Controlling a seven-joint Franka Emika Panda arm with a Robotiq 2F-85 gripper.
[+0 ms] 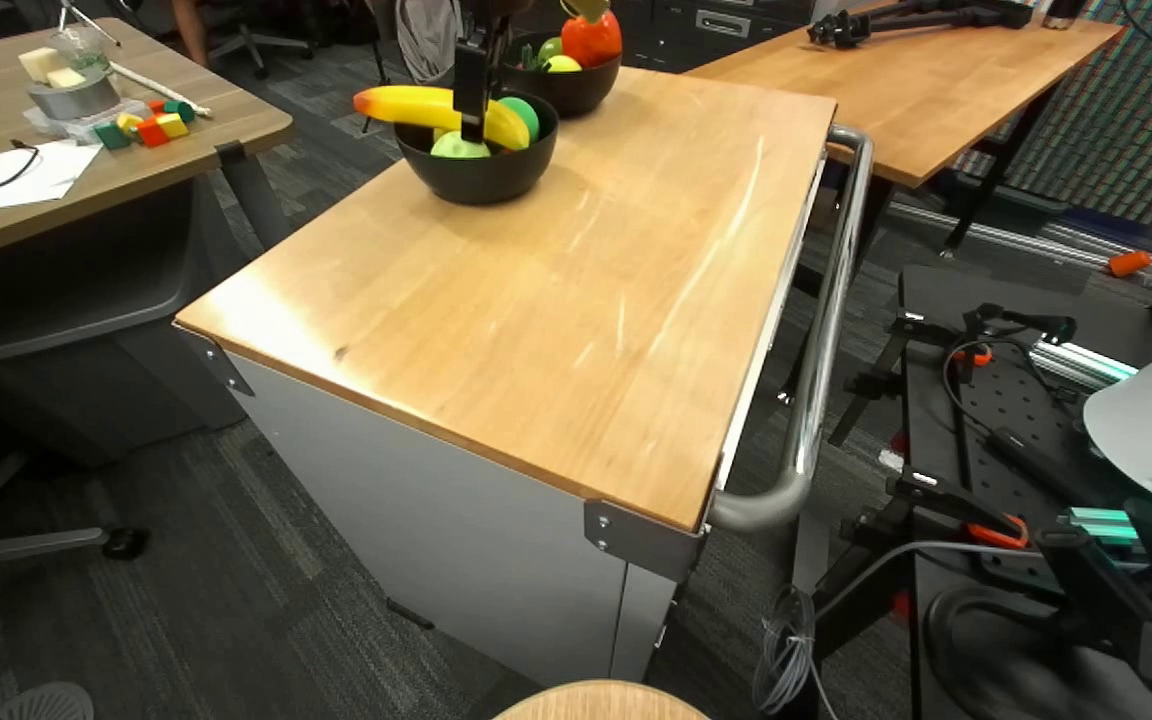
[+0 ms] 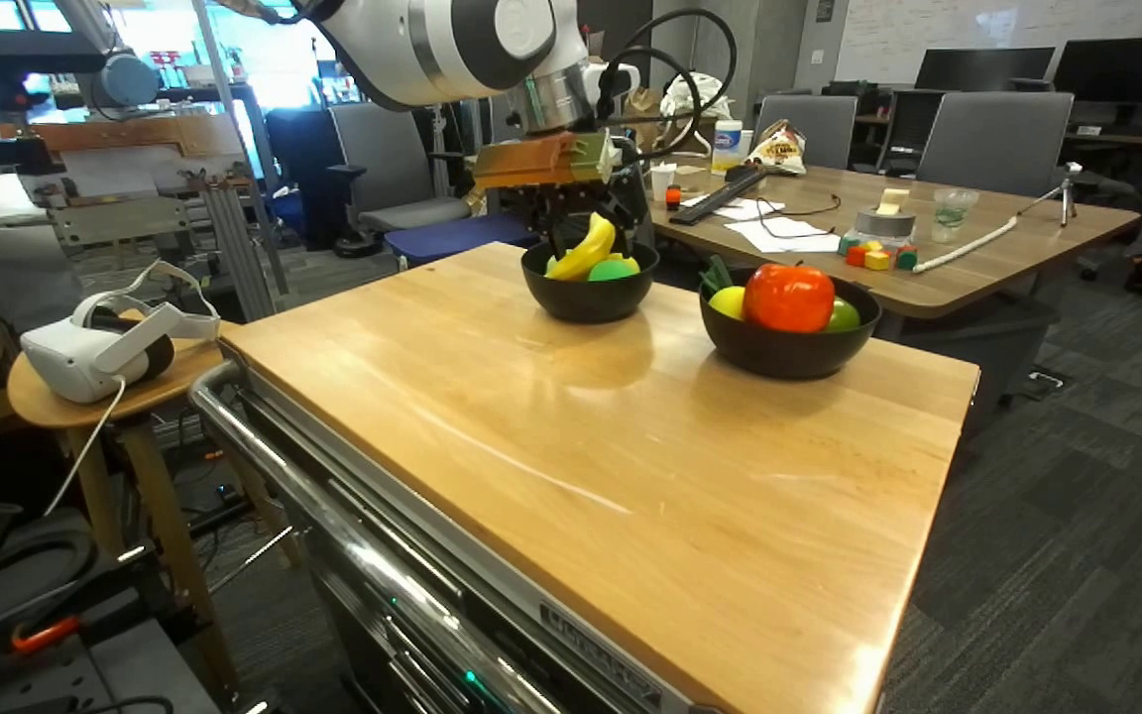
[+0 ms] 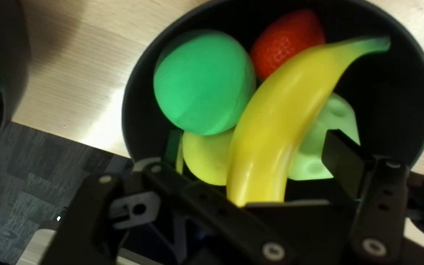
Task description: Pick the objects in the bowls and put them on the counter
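Note:
My gripper (image 3: 258,152) reaches down into a black bowl (image 2: 586,305), open, its fingers on either side of the yellow banana (image 3: 282,106) with gaps to it. The banana lies across the other fruits; its near end is hidden behind the gripper. Around it in the wrist view are a bright green ball (image 3: 204,82), a red fruit (image 3: 289,42), a yellow-green fruit (image 3: 208,158) and a pale green apple (image 3: 313,158). Another black bowl (image 2: 789,355) holds a large orange-red fruit (image 2: 789,297), a yellow fruit (image 2: 727,301) and a green one (image 2: 844,317). Both bowls stand on the wooden counter (image 1: 586,330).
A metal rail handle (image 1: 836,310) runs along one side of the counter. Beyond the bowls is a desk (image 2: 1007,258) with coloured blocks (image 2: 873,258) and papers. A stool (image 2: 46,397) bearing a white headset (image 2: 95,347) stands near the rail.

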